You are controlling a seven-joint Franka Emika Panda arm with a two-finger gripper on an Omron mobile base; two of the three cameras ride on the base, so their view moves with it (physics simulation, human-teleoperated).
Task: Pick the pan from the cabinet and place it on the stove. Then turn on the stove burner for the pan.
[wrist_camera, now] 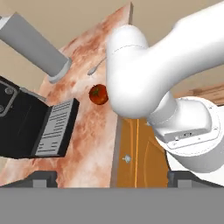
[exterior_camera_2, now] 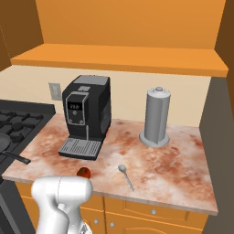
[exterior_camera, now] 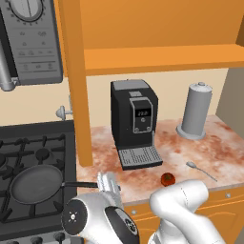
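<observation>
The dark grey pan (exterior_camera: 35,185) lies flat on the front right grate of the black stove (exterior_camera: 28,143), with a bare stove burner (exterior_camera: 43,153) behind it. Its thin black handle (exterior_camera: 78,184) points right toward the counter; the pan's rim (exterior_camera_2: 2,144) also shows at the left edge of the right base view. My gripper (exterior_camera: 108,183) hovers just past the handle's end, over the counter's front edge. In the hand view my gripper (wrist_camera: 111,178) is open, its tips wide apart with nothing between them. The orange cabinet (exterior_camera: 157,57) hangs above, its door (exterior_camera: 76,81) swung out.
On the marbled counter (exterior_camera_2: 173,160) stand a black coffee machine (exterior_camera: 135,121) and a grey canister (exterior_camera: 195,112). A red tomato (exterior_camera: 167,179) and a spoon (exterior_camera: 200,170) lie near the front. A grey microwave (exterior_camera: 31,38) hangs above the stove. Stove knobs (exterior_camera: 35,239) line the front.
</observation>
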